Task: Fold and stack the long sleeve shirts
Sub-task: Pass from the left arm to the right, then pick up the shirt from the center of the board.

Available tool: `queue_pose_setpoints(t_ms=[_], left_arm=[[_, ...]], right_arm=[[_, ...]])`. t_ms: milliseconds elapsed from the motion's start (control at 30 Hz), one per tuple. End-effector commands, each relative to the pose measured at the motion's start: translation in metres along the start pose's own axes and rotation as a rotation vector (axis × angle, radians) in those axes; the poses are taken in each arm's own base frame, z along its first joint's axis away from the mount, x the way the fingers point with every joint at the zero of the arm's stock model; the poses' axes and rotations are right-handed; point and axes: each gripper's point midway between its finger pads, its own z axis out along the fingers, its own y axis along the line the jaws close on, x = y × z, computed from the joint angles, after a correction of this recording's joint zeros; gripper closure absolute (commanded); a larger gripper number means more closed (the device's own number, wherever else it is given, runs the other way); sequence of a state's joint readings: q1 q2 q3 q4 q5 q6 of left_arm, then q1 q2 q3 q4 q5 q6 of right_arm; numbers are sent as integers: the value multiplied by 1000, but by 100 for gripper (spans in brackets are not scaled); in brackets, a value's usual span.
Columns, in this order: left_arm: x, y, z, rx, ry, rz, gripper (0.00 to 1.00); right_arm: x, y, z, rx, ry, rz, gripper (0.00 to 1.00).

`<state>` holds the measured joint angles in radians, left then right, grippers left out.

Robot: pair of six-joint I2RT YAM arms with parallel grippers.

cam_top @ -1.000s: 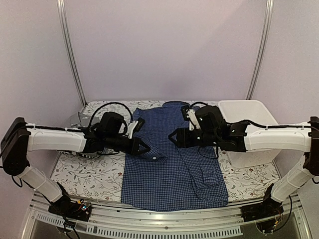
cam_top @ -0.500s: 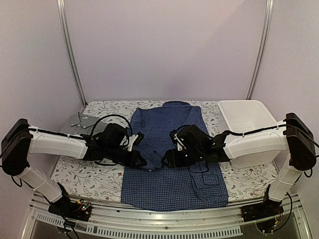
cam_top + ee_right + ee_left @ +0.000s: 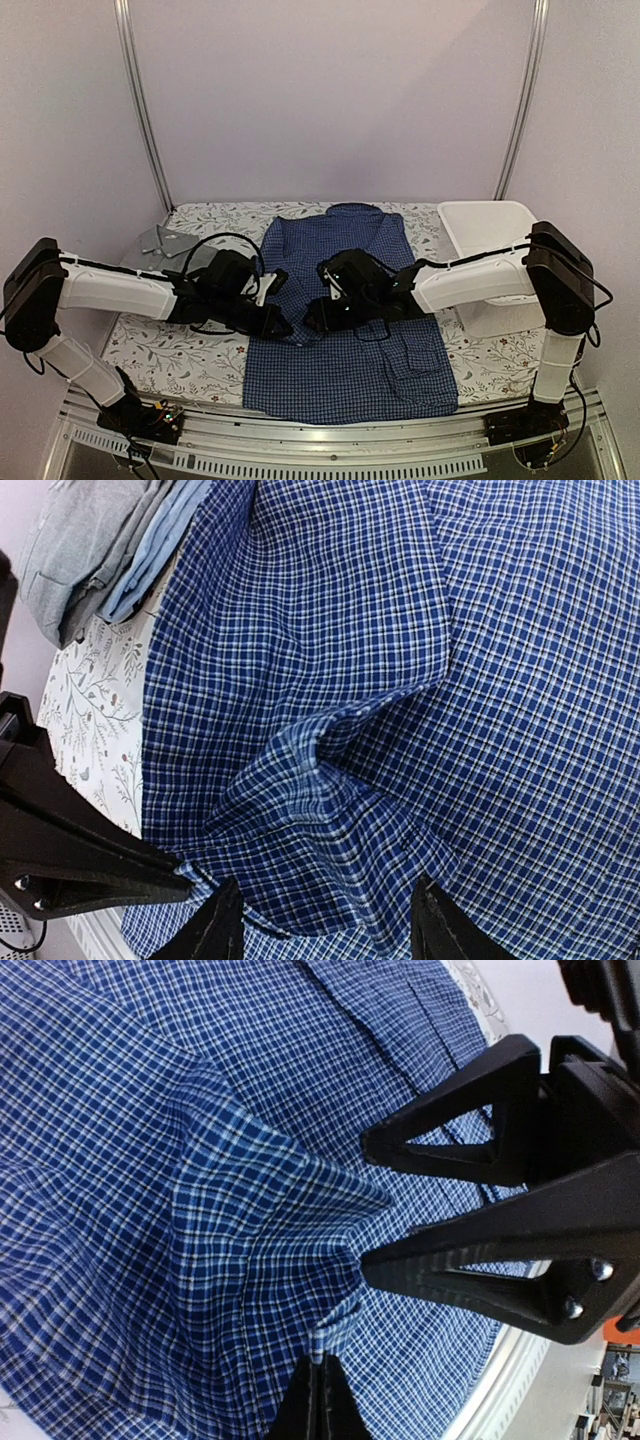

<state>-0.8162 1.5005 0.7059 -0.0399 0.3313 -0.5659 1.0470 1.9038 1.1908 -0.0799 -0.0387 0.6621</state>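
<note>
A dark blue fine-check shirt lies spread down the middle of the table. My left gripper is on the shirt's left-middle part. In the left wrist view it is shut on a raised pinch of the check cloth. My right gripper is right beside it, tips facing. In the right wrist view it is open, its fingers straddling a bunched fold of the shirt. Folded grey and light blue shirts lie at the table's left back.
A white plastic basket stands at the back right. The stack of folded shirts sits at the back left. The table has a floral cover. A metal rail runs along the near edge.
My right gripper has moved left and nearer across the shirt until it faces the left gripper. My left gripper has drawn its pinch of cloth slightly nearer.
</note>
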Motion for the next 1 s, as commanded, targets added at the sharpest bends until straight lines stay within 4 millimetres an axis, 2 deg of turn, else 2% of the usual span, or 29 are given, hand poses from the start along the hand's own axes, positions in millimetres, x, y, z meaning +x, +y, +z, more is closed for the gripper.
queue_pose_setpoints(t_ms=[0, 133, 267, 333, 433, 467, 567, 733, 833, 967], left_arm=[[8, -1, 3, -4, 24, 7, 100], [6, -1, 2, -7, 19, 9, 100], [5, -1, 2, -5, 15, 11, 100], [4, -3, 0, -4, 12, 9, 97], [1, -5, -6, -10, 7, 2, 92], [0, -6, -8, -13, 3, 1, 89], [-4, -5, -16, -37, -1, -19, 78], [-10, 4, -37, -92, -8, -84, 60], [-14, 12, -52, -112, -27, -135, 57], [-17, 27, -75, -132, -40, -180, 56]], right_arm=[[0, -3, 13, 32, 11, -36, 46], [5, -4, 18, 43, 38, -41, 50], [8, -4, 20, 37, 56, -41, 59], [8, -3, 20, 39, 60, -40, 71], [-2, -2, 13, 56, 36, -46, 98], [-8, 1, 8, 56, 22, -48, 100], [-24, 0, -4, 80, -14, -50, 100], [-56, -6, -36, 125, -91, -53, 100], [-73, -12, -55, 155, -129, -52, 100], [-90, -10, -80, 177, -184, -69, 100]])
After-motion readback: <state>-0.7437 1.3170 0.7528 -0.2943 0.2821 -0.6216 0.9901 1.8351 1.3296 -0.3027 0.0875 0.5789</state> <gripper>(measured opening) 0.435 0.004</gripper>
